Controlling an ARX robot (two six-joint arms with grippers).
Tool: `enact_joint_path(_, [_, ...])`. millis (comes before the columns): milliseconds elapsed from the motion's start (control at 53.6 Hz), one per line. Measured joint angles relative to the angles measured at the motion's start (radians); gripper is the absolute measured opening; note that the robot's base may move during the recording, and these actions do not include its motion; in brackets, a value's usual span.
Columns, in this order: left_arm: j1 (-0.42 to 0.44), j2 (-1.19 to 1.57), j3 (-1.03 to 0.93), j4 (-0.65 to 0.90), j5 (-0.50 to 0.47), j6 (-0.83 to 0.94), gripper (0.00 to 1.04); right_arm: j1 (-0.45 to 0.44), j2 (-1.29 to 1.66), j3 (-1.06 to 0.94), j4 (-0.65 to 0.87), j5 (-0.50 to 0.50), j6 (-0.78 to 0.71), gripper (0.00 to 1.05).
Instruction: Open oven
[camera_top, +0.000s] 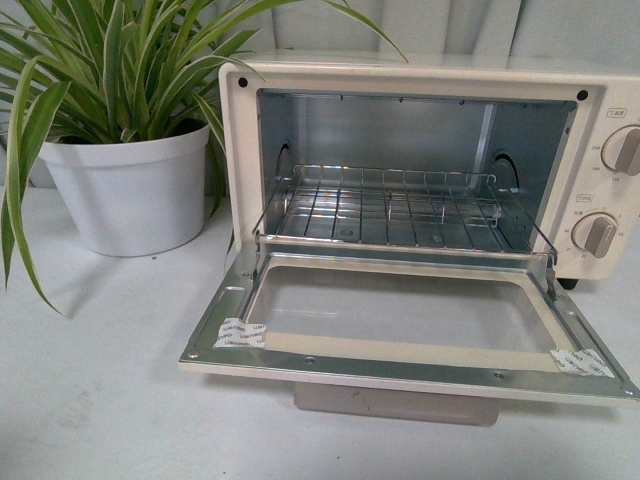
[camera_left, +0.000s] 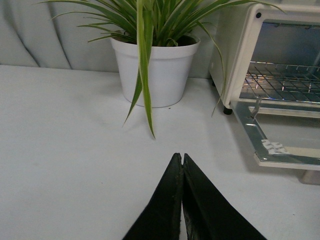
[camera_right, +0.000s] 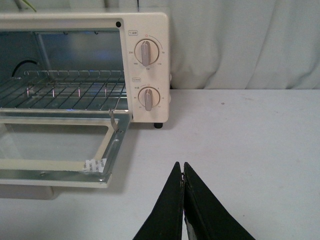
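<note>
The cream-white oven (camera_top: 240, 130) stands on the white table with its glass door (camera_top: 400, 310) folded fully down and flat. The wire rack (camera_top: 390, 210) shows inside the bare cavity. Two round knobs (camera_top: 625, 150) are at its right side. The bar handle (camera_top: 395, 402) hangs under the door's front edge. Neither gripper shows in the front view. My left gripper (camera_left: 180, 157) is shut and empty over the table, away from the oven's left corner (camera_left: 240, 55). My right gripper (camera_right: 180, 166) is shut and empty, off the door's right corner (camera_right: 102, 170).
A white pot (camera_top: 130, 190) with a long-leaved green plant stands left of the oven; leaves hang over the table (camera_left: 65, 150). A pale curtain (camera_right: 240, 45) hangs behind. Bare table lies right of the oven (camera_right: 250, 135).
</note>
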Motion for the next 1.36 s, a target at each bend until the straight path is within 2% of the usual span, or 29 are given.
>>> enact_joint_path(19, [0.012,-0.003,0.0,-0.004,0.011,-0.001,0.04,0.0,0.0,0.0,0.0,0.0,-0.001,0.01])
enact_joint_path(187, [0.108,-0.026,0.0,-0.025,0.101,0.001,0.04,0.0,0.0,0.0,0.0,0.0,-0.002,0.01])
enact_joint_path(243, [0.199,-0.036,0.0,-0.039,0.219,0.003,0.04,0.0,0.0,0.0,0.0,0.0,-0.002,0.01])
enact_joint_path(317, [0.263,-0.039,0.0,-0.04,0.24,0.003,0.04,0.0,0.0,0.0,0.0,0.0,-0.002,0.01])
enact_joint_path(578, [0.268,-0.039,0.0,-0.04,0.252,0.003,0.04,0.0,0.0,0.0,0.0,0.0,-0.002,0.01])
enact_joint_path(597, [0.268,-0.039,0.0,-0.04,0.252,0.002,0.05,0.0,0.0,0.0,0.0,0.0,-0.004,0.03])
enact_joint_path(896, [0.268,-0.039,0.0,-0.04,0.252,0.003,0.78,0.0,0.0,0.0,0.0,0.0,-0.003,0.78])
enact_joint_path(933, [0.268,-0.039,0.0,-0.04,0.252,0.003,0.85,0.0,0.0,0.0,0.0,0.0,-0.003,0.83])
enact_joint_path(989, [0.268,-0.039,0.0,-0.04,0.252,0.003,0.98,0.0,0.0,0.0,0.0,0.0,-0.003,0.97])
enact_joint_path(1007, [0.268,-0.039,0.0,-0.04,0.252,0.004,1.0,0.0,0.0,0.0,0.0,0.0,-0.002,0.97])
enact_joint_path(1063, [0.268,-0.039,0.0,-0.04,0.252,0.004,0.98,0.0,0.0,0.0,0.0,0.0,-0.003,0.95])
enact_joint_path(1362, [0.268,-0.039,0.0,-0.04,0.252,0.004,0.98,0.0,0.0,0.0,0.0,0.0,-0.003,0.95])
